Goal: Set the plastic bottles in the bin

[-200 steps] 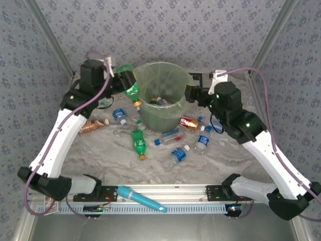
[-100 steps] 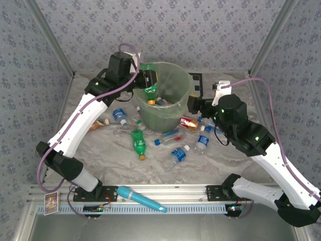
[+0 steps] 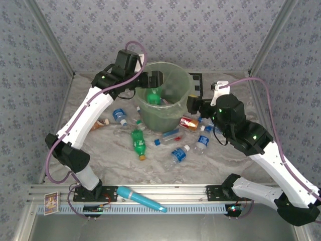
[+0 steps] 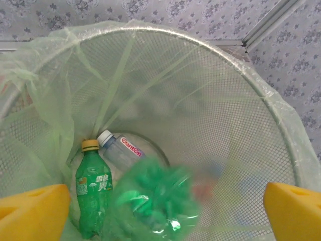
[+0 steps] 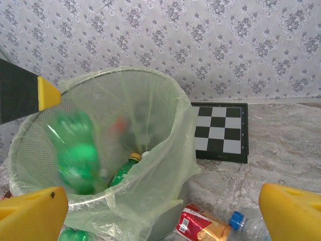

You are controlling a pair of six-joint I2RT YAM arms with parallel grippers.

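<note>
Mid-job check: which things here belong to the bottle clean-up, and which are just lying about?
Job: large round pale-green translucent bin; green plastic bottle with orange cap; clear blue-labelled plastic bottles; red-labelled bottle.
Lying about: teal cylindrical stick; black-and-white checkerboard.

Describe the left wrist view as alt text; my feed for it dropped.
The left gripper is open over the lined mesh bin, a blurred green bottle just below it. On the bin's floor lie a green bottle with a yellow cap and a clear white-capped bottle with red lettering.
</note>
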